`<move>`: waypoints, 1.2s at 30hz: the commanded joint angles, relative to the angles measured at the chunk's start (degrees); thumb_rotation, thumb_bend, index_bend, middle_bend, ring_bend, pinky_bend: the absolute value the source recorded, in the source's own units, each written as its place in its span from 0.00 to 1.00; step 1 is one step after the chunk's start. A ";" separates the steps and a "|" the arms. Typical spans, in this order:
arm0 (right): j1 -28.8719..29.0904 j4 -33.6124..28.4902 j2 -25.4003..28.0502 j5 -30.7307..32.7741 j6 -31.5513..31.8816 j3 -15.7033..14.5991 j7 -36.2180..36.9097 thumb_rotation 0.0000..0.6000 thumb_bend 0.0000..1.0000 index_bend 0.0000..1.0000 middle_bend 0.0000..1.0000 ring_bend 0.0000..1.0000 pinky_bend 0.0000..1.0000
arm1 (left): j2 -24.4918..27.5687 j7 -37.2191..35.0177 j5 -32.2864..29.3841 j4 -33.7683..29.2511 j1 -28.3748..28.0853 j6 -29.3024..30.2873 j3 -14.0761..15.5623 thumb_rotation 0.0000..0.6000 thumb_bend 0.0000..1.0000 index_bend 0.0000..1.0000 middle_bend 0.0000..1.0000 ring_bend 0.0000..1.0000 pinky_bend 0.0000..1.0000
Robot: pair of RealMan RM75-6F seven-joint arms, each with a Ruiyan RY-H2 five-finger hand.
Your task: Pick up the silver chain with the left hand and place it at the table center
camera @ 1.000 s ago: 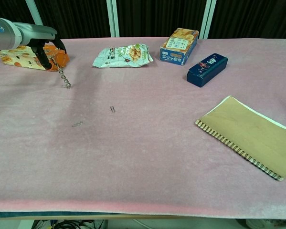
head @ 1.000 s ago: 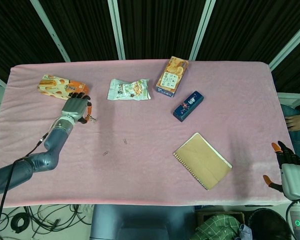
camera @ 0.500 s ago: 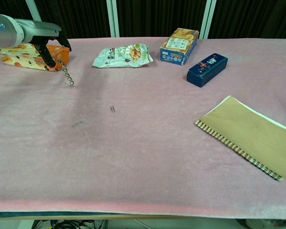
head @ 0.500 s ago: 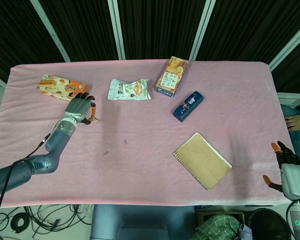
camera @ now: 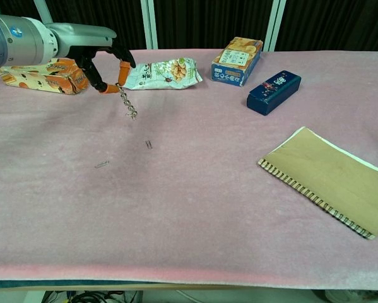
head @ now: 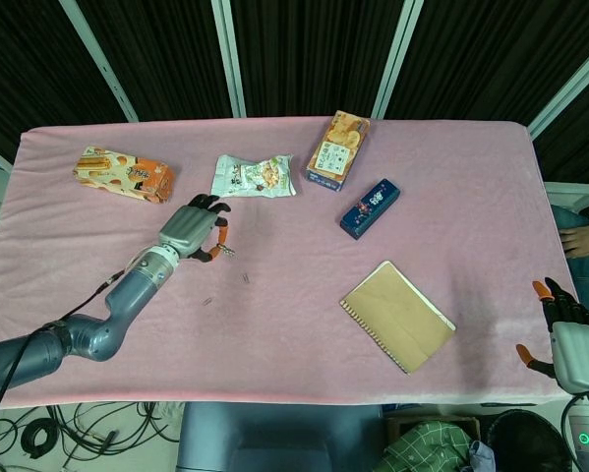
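The left hand (camera: 103, 66) pinches the silver chain (camera: 128, 105), which dangles above the pink table (camera: 195, 208) toward its far left part. The right hand (head: 567, 329) hangs fingers apart off the right edge.

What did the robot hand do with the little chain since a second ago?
The left robot hand carried the silver chain, still dangling from its fingers, away from the orange snack pack toward the table's middle. The right robot hand and everything else stayed put.

table (head: 471, 177) (pink cloth) | snack packs (head: 123, 172), boxes (head: 338, 148), notebook (head: 396, 315)
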 commanded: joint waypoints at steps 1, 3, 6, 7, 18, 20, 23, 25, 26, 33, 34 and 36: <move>0.01 0.04 0.01 0.07 -0.02 0.05 0.03 1.00 0.14 0.04 0.02 0.09 0.17 | -1.27 -1.33 1.25 0.11 -0.59 -0.81 -0.40 1.00 0.44 0.57 0.15 0.00 0.00; 0.06 0.03 0.09 0.09 -0.23 0.00 0.24 1.00 0.14 0.04 0.02 0.09 0.17 | -1.75 -2.04 -0.09 -0.16 -1.29 -3.11 -0.21 1.00 0.44 0.57 0.15 0.00 0.00; 0.12 0.06 0.20 -0.03 -0.38 -0.06 0.37 1.00 0.14 0.04 0.02 0.09 0.17 | -1.89 -0.78 -1.04 0.05 -2.28 -3.88 0.68 1.00 0.44 0.57 0.15 0.00 0.00; 0.12 0.04 0.19 -0.05 -0.35 -0.06 0.37 1.00 0.14 0.04 0.02 0.09 0.17 | -2.11 -0.26 -1.38 0.19 -2.52 -3.73 1.04 1.00 0.44 0.57 0.15 0.00 0.00; 0.10 -0.01 0.14 0.06 -0.29 -0.03 0.30 1.00 0.14 0.04 0.02 0.09 0.17 | -3.04 2.55 -5.14 0.55 -4.21 -3.43 3.06 1.00 0.44 0.56 0.15 0.00 0.00; 0.10 -0.04 0.18 0.12 -0.35 -0.03 0.35 1.00 0.14 0.04 0.02 0.09 0.17 | -2.96 2.88 -5.49 0.29 -4.45 -3.33 3.32 1.00 0.44 0.56 0.15 0.00 0.00; 0.11 -0.02 0.18 0.12 -0.33 0.00 0.33 1.00 0.14 0.04 0.02 0.09 0.17 | -2.77 3.23 -5.92 -0.13 -4.72 -3.14 3.58 1.00 0.44 0.56 0.15 0.00 0.00; 0.11 -0.03 0.18 0.15 -0.34 0.00 0.32 1.00 0.14 0.04 0.02 0.09 0.17 | -2.62 3.44 -6.20 -0.38 -4.86 -3.03 3.76 1.00 0.44 0.56 0.15 0.00 0.00; 0.12 -0.03 0.19 0.17 -0.35 0.01 0.31 1.00 0.14 0.04 0.02 0.09 0.17 | -2.48 3.58 -6.44 -0.57 -4.96 -3.00 3.89 1.00 0.44 0.56 0.15 0.00 0.00; 0.11 -0.02 0.16 0.10 -0.24 0.03 0.34 1.00 0.14 0.04 0.02 0.09 0.17 | -0.22 3.26 -7.80 -3.20 -5.17 -2.24 3.69 1.00 0.44 0.56 0.15 0.00 0.00; 0.11 -0.02 0.15 0.08 -0.23 0.02 0.34 1.00 0.14 0.04 0.02 0.09 0.17 | 0.23 3.25 -7.84 -3.62 -5.10 -1.91 3.68 1.00 0.44 0.56 0.15 0.00 0.00; 0.11 -0.02 0.13 0.09 -0.24 0.02 0.33 1.00 0.14 0.04 0.02 0.09 0.17 | 0.63 3.28 -7.93 -4.03 -5.07 -1.71 3.77 1.00 0.44 0.56 0.15 0.00 0.00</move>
